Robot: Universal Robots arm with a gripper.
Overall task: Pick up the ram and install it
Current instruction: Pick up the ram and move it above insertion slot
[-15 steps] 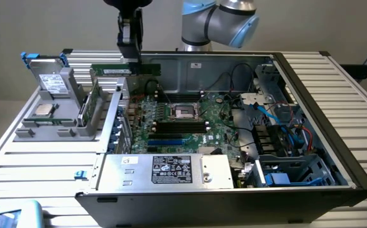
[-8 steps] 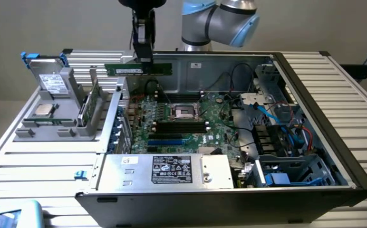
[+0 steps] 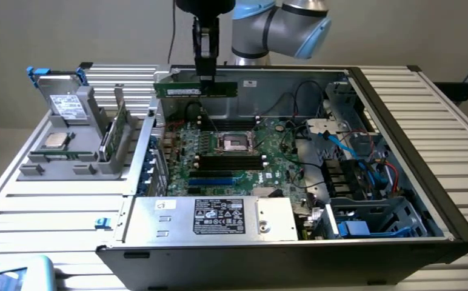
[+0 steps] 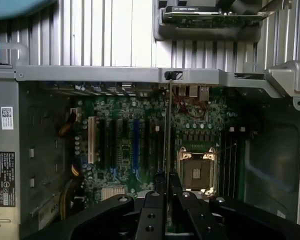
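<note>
Gripper: fingers pinching the ram by its upper edge | ram: held level, aloft by the far wall of the open case | lower edge well apart from motherboard | black slots beside socket, open air above

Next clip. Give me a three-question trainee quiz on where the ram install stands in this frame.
1. True or false: the claw is shut on the ram.
2. Where is the ram? A) seated in a motherboard slot; B) held in the air above the open case; C) lying on the slatted table.
3. Fill in: in the exterior view, the ram's long side runs ___.

Key: 1 true; 2 B; 3 level.
</note>
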